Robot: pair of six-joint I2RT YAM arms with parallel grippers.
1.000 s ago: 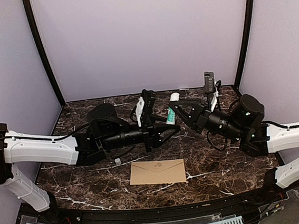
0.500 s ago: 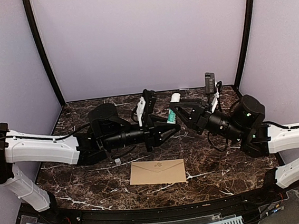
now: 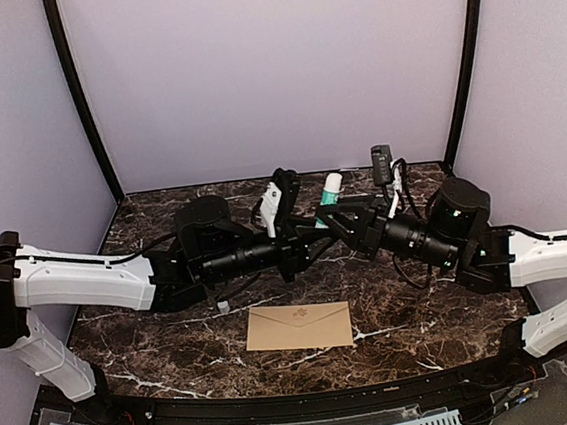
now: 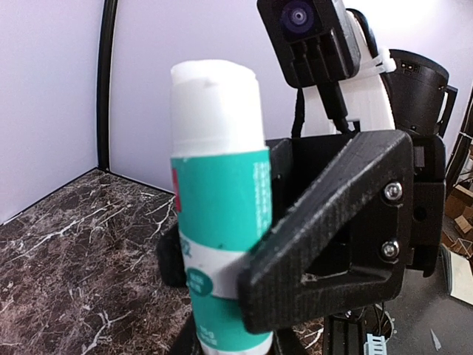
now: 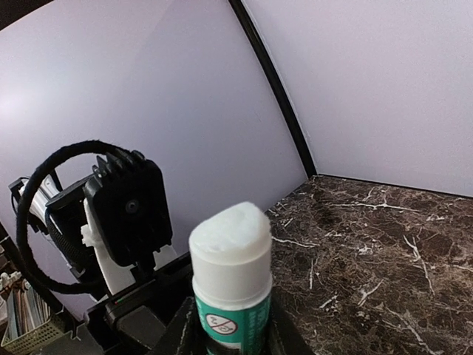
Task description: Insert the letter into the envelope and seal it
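Note:
The brown envelope (image 3: pixel 300 326) lies flat on the marble table, flap side up, in front of both arms. The letter is out of view. My right gripper (image 3: pixel 330 218) (image 5: pixel 230 329) is shut on a teal glue stick (image 3: pixel 331 190) (image 5: pixel 229 281) and holds it upright above the table, its white glue wound out at the top. My left gripper (image 3: pixel 318 239) (image 4: pixel 236 346) meets it from the left, and its fingers close on the stick's base (image 4: pixel 222 222). The right gripper's black finger (image 4: pixel 325 244) fills the left wrist view.
A small grey cap-like piece (image 3: pixel 222 305) lies on the table left of the envelope. Purple walls and black corner posts close in the back and sides. Both arms cross the middle of the table above the envelope.
The right gripper has moved slightly down the glue stick. The left gripper has come up to the stick's base and closed round it.

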